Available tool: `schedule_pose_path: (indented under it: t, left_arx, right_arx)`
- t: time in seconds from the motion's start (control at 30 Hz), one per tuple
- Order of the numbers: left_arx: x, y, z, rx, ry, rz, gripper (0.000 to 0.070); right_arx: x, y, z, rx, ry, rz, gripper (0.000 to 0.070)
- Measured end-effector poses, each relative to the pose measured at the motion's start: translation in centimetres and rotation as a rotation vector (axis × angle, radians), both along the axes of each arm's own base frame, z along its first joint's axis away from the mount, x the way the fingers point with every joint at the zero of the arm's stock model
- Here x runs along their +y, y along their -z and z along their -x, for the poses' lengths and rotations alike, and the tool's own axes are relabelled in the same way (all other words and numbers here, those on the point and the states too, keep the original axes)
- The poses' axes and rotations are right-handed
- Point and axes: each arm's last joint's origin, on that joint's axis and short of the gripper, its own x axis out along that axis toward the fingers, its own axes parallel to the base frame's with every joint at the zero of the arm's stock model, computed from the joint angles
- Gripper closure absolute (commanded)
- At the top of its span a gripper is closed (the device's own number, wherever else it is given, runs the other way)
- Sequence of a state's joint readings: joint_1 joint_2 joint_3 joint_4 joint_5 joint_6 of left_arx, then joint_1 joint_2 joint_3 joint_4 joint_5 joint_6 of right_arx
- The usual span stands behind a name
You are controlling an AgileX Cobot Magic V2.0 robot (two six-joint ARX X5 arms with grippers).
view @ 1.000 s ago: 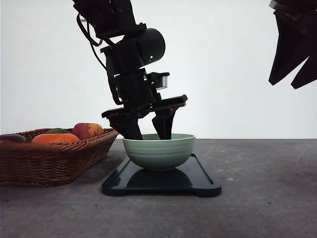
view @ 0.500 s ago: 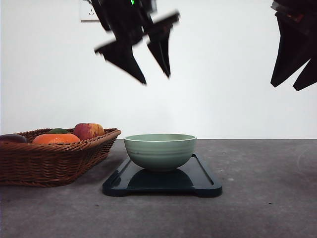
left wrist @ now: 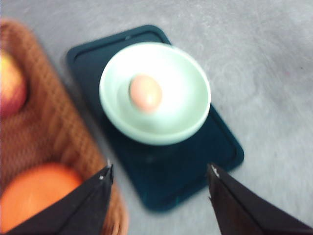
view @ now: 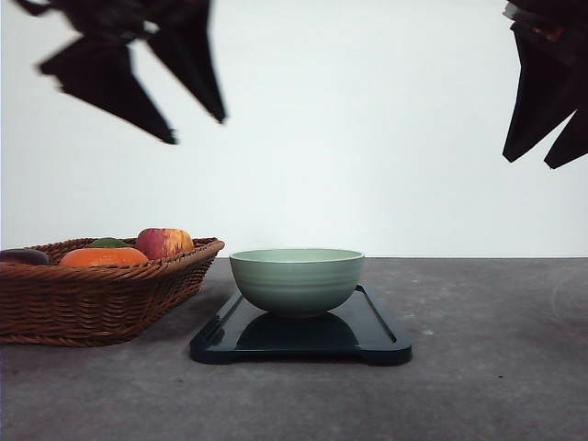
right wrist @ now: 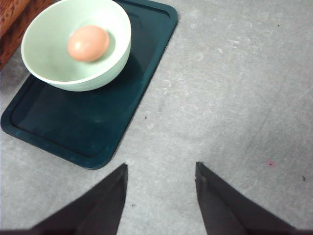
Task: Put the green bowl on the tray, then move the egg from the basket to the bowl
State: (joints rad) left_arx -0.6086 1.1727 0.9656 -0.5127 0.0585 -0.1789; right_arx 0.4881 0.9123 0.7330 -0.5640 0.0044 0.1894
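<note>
Egg point(right wrist: 88, 43) lies inside the green bowl point(view: 296, 279), which sits on the tray point(view: 377, 333) beside the basket point(view: 101, 292). Left gripper point(view: 195, 129) hangs high above the basket, fingers spread and empty; right gripper point(right wrist: 159, 171) also hangs parted and empty.

A plain white wall point(view: 386, 138) stands behind the scene, evenly lit, meeting the back edge of the surface point(view: 496, 367) in a straight level line. The surface is dull grey and faintly mottled, with pale scuffs and a few small dark specks. The light is soft, casting only weak shadows.
</note>
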Motion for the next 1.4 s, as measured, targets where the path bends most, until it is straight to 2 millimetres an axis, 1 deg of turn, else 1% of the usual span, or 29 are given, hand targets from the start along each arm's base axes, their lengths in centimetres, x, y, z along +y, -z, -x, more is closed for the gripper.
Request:
schedule_pose_path:
  t: [0.13, 0.27, 0.47, 0.5, 0.53, 0.57, 0.67, 1.17, 1.3, 1.4]
  left_arx:
    - [1.9, 1.2, 2.2, 0.000, -0.046, 0.000, 0.0314]
    - [3.3, 1.8, 3.9, -0.021, -0.085, 0.017, 0.0314]
    - [4.0, 1.8, 4.8, -0.013, -0.107, 0.019, 0.0316]
    - [4.0, 1.9, 4.9, -0.004, -0.108, 0.016, 0.0347]
    - [4.0, 1.9, 4.9, 0.001, -0.109, 0.013, 0.0460]
    - [4.1, 1.9, 4.9, 0.003, -0.110, 0.012, 0.0652]
    - [4.0, 1.9, 4.9, 0.002, -0.112, 0.018, 0.0678]
    - [4.2, 1.7, 5.0, -0.018, -0.111, 0.024, 0.0677]
    - [5.4, 1.1, 5.3, -0.128, -0.115, 0.025, 0.0677]
    - [7.0, 1.7, 5.6, -0.226, -0.169, 0.036, 0.0677]
  right_arx:
    - [0.0, 0.0, 0.0, 0.000, 0.000, 0.000, 0.0428]
    - [0.0, 0.0, 0.0, 0.000, 0.000, 0.000, 0.0428]
    - [0.0, 0.1, 0.1, 0.021, -0.017, -0.006, 0.0416]
    - [0.0, 0.2, 0.2, 0.031, -0.024, -0.009, 0.0423]
    - [0.0, 0.2, 0.2, 0.037, -0.030, -0.012, 0.0511]
    - [0.0, 0.2, 0.2, 0.039, -0.033, -0.015, 0.0678]
    - [0.1, 0.1, 0.2, 0.033, -0.040, -0.023, 0.0675]
    - [0.1, 0.1, 0.2, 0.033, -0.047, -0.031, 0.0675]
    - [0.1, 0.1, 0.2, 0.033, -0.047, -0.031, 0.0675]
    - [0.1, 0.1, 0.2, 0.033, -0.047, -0.031, 0.0675]
